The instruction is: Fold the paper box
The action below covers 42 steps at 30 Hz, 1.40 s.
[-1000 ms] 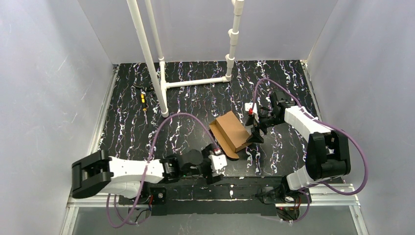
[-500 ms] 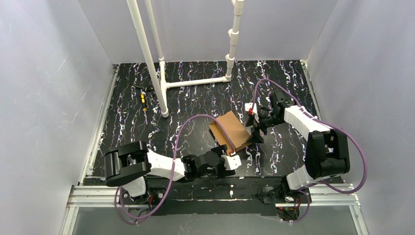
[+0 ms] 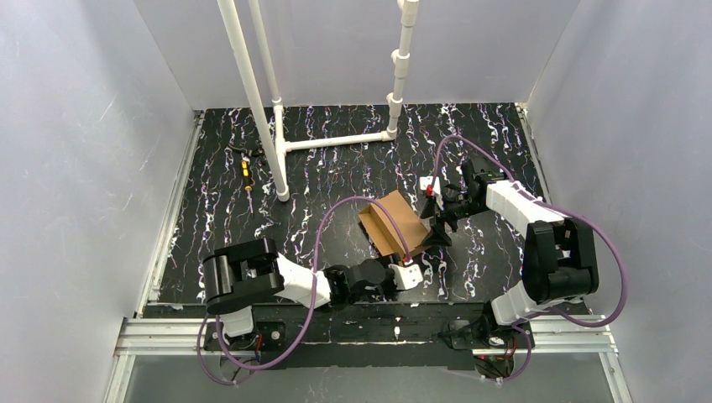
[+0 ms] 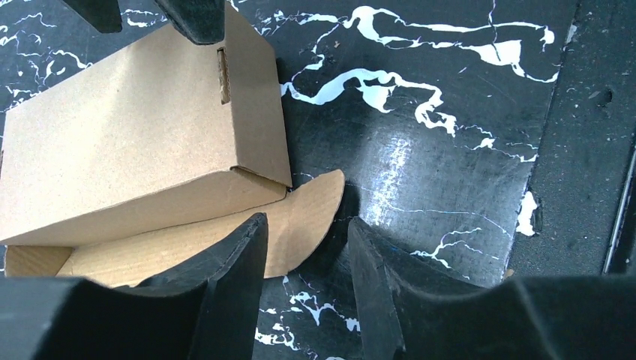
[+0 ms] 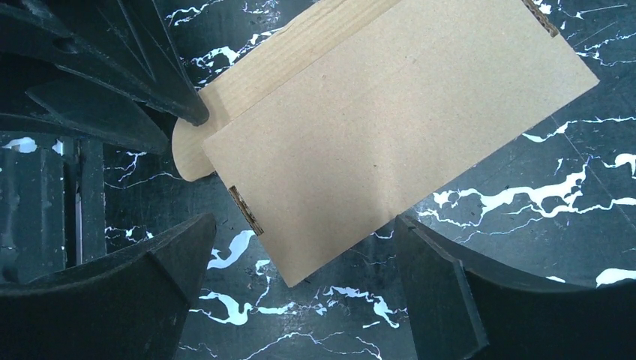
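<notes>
The paper box (image 3: 395, 222) is a brown cardboard carton, partly open and lying mid-table. From its near end a rounded flap (image 4: 315, 214) sticks out along the table. My left gripper (image 3: 409, 267) sits at that end. In the left wrist view its jaws (image 4: 304, 232) are partly open, with the flap's tip in the gap and nothing pinched. My right gripper (image 3: 438, 233) hangs at the box's right edge. In the right wrist view it (image 5: 306, 225) stands wide open over a corner of the box (image 5: 390, 127), apart from it.
A white pipe frame (image 3: 277, 143) stands at the back left of the black marbled table (image 3: 336, 159). Small yellow and black items (image 3: 245, 168) lie left of it. Grey walls close in the three sides.
My left arm has swung right and forward to the box's near end, and its jaws have narrowed around the flap. The right arm and the box have hardly moved.
</notes>
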Each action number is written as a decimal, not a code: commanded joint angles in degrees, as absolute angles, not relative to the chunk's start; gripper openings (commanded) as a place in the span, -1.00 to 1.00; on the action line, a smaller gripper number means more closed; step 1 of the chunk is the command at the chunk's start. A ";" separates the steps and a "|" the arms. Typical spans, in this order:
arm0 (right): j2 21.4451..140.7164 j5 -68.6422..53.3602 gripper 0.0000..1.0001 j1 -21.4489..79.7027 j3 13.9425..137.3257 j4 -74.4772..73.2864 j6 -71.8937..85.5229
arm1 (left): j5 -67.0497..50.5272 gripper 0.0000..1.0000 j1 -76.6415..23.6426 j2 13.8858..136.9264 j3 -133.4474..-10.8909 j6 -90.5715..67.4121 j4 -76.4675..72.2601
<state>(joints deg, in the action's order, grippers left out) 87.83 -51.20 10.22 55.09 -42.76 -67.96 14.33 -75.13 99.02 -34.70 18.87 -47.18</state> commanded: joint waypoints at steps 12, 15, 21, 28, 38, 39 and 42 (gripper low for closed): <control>89.05 -53.57 0.93 10.02 56.86 -43.95 -67.96 | 16.30 -0.75 -73.84 98.98 -35.74 17.02 -50.19; 89.11 -53.61 0.93 10.02 56.94 -43.95 -67.77 | 15.47 -0.81 -73.59 98.67 -35.39 16.16 -50.19; 89.12 -53.62 0.92 10.02 56.83 -43.05 -66.44 | 13.60 -1.00 -72.46 97.68 -34.70 13.68 -50.19; 88.11 -53.49 0.92 10.02 55.95 -35.94 -56.37 | 12.71 -1.00 -70.55 96.17 -33.27 9.26 -50.19; 89.46 -50.64 0.91 10.01 54.63 -20.79 -31.92 | 11.43 -0.82 -69.96 96.15 -33.34 7.40 -50.54; 89.79 -50.27 0.91 9.97 54.26 -19.47 -29.84 | 11.30 -0.79 -69.96 96.08 -33.38 7.26 -50.60; 90.87 -49.61 0.88 10.02 53.31 -15.12 -24.02 | 9.95 -0.59 -69.96 95.87 -33.18 7.21 -50.70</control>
